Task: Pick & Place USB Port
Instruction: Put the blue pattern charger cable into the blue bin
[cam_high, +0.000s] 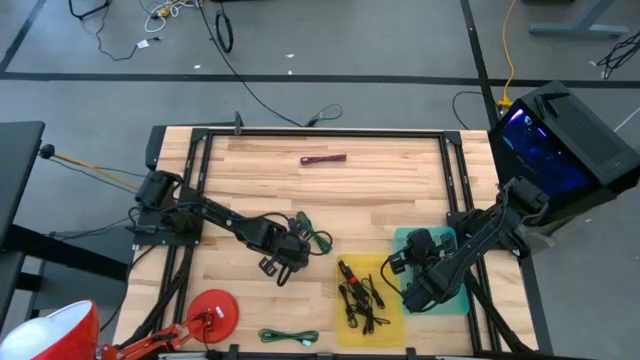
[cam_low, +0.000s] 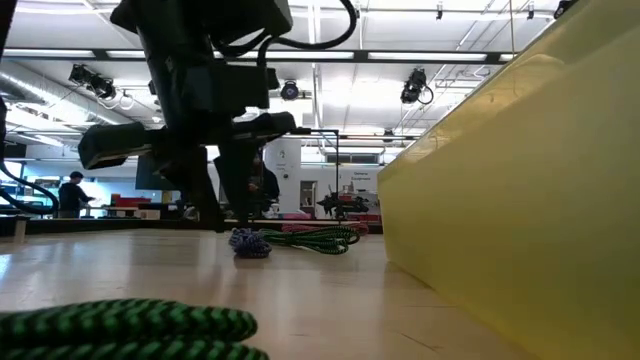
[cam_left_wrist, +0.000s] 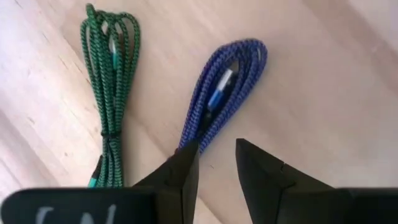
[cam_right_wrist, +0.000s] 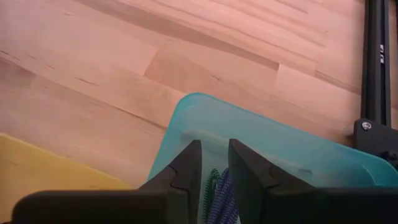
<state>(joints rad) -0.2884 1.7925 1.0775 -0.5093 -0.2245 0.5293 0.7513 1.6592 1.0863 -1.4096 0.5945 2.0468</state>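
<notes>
We read no clear label, only pale strokes on the left wrist housing. Our left pincer (cam_left_wrist: 216, 163) hangs low over the desk (cam_high: 400, 180), fingers slightly apart, with the blue USB cable (cam_left_wrist: 225, 93) lying just ahead of its tips and a green USB cable (cam_left_wrist: 111, 93) beside that. Our right pincer (cam_right_wrist: 214, 163), fingers narrowly apart, sits over the teal bin (cam_right_wrist: 286, 149)

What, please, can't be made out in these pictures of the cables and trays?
- Teal tray contents: right wrist view, mostly hidden by the right gripper.
- Yellow tray contents: low view shows only its wall; high view too small to count.
- Blue cable near end: left wrist view, hidden behind the left gripper.
</notes>
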